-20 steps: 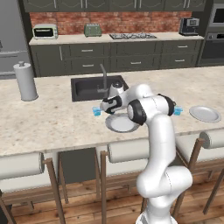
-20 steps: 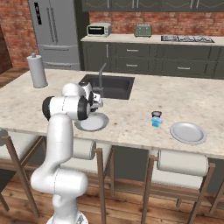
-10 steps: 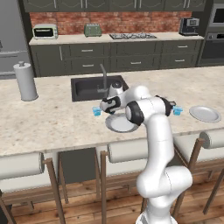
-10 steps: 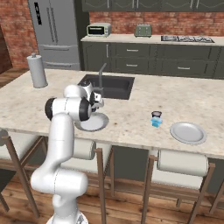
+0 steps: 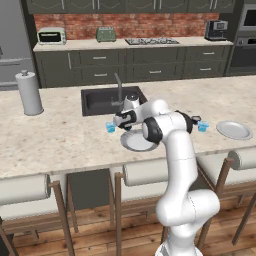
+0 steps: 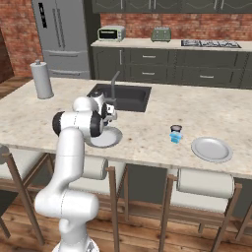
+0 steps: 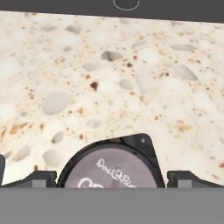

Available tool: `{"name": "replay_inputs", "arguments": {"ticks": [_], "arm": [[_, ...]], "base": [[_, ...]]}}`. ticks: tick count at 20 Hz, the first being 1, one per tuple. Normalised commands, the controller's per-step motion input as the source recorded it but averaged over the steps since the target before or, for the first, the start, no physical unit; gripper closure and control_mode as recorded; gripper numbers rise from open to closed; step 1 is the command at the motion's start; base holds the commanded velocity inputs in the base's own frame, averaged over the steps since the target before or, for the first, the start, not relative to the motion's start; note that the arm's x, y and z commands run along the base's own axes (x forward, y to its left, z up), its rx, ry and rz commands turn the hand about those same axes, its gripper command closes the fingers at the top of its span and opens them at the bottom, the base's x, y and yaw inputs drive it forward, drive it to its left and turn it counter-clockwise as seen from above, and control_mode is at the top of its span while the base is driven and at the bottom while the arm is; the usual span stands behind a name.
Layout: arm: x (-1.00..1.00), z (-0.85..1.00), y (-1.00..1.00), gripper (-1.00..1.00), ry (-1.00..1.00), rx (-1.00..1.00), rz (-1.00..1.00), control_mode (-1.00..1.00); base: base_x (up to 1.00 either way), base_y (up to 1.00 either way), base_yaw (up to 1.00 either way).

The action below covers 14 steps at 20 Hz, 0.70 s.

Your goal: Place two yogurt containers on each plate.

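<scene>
The gripper (image 7: 112, 181) is held low over the counter (image 7: 109, 74), just above a dark yogurt cup (image 7: 113, 166) with a pale round top. The two fingers (image 7: 33, 179) are spread wide apart, one on each side of the cup, and nothing is gripped yet. This cup is found just beside the near plate (image 5: 136, 141), close to a blue cup (image 5: 110, 127). Two more cups (image 6: 175, 134) are seen near the far plate (image 6: 211, 149), well apart from the hand. Both plates look bare, so the job seems to be at its start.

To do this step well, the hand should be lowered straight down until the fingers are level with the cup's sides. The cup should be kept in the middle between them. Then the fingers should be closed gently, so the cup is not tipped or pushed away.
</scene>
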Motion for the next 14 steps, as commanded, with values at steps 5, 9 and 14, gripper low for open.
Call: {"name": "replay_inputs", "arguments": {"ticks": [5,9,14], "arm": [[0.08,-0.13,0.00,-1.00,0.00,0.00,0.00,-1.00],[0.06,-0.11,0.00,-1.00,0.00,0.00,0.00,-1.00],[0.02,-0.08,0.00,1.00,0.00,0.01,0.00,-1.00]], "base": [[0.00,0.00,0.00],[0.00,0.00,0.00],[0.00,0.00,0.00]]}}
